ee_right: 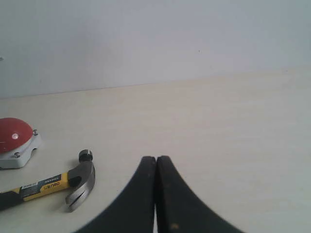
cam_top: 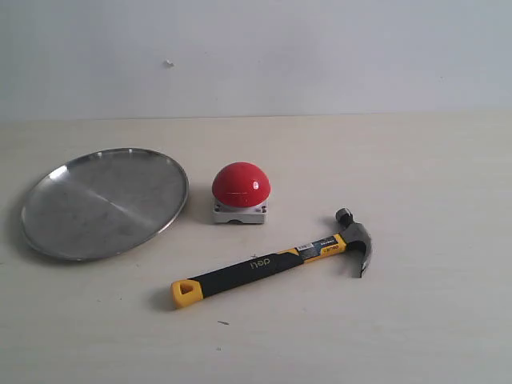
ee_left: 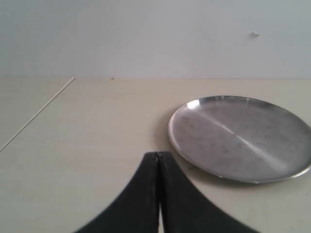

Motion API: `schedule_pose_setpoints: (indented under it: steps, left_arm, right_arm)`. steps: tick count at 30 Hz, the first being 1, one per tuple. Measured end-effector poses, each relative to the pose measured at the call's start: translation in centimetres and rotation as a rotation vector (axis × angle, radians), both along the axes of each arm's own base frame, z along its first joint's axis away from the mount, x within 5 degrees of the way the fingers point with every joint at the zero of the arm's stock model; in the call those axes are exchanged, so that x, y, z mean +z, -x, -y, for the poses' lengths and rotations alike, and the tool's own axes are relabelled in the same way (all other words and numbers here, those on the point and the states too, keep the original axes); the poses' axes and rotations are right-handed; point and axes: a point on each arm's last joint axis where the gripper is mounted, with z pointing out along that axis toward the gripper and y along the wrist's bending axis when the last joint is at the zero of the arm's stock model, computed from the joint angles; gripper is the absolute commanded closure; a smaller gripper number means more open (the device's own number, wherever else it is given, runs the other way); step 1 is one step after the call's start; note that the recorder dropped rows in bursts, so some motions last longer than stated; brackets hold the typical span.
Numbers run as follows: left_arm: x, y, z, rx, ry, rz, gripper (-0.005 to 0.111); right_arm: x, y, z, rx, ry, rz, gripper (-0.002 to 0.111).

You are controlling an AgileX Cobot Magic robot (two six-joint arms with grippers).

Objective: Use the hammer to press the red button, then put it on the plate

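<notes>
The hammer (cam_top: 276,262) lies flat on the table, its dark head (cam_top: 358,240) to the right and its yellow handle end (cam_top: 186,294) to the left. Just behind it sits the red button (cam_top: 241,186) on a grey base. The silver plate (cam_top: 102,202) rests at the left with nothing on it. No arm shows in the exterior view. My left gripper (ee_left: 157,155) is shut and holds nothing, with the plate (ee_left: 243,138) ahead and to one side. My right gripper (ee_right: 156,158) is shut on nothing, apart from the hammer head (ee_right: 81,183) and the button (ee_right: 14,136).
A pale wooden table (cam_top: 416,176) runs back to a plain white wall (cam_top: 320,48). A thin seam or table edge (ee_left: 36,114) shows in the left wrist view.
</notes>
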Motion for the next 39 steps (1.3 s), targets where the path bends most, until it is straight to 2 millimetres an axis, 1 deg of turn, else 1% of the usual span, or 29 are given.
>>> schedule_pose_setpoints:
  steps: [36, 38, 39]
  left_arm:
    - [0.0, 0.0, 0.0, -0.001, 0.0, 0.002, 0.107]
    - [0.7, -0.1, 0.2, -0.025, -0.003, 0.073, 0.107]
    - [1.3, -0.2, 0.5, -0.051, -0.004, 0.147, 0.107]
  right_arm:
    - [0.0, 0.0, 0.0, 0.0, 0.0, 0.0, 0.108]
    - [0.0, 0.0, 0.0, 0.0, 0.0, 0.0, 0.108]
    - [0.0, 0.0, 0.0, 0.0, 0.0, 0.0, 0.108]
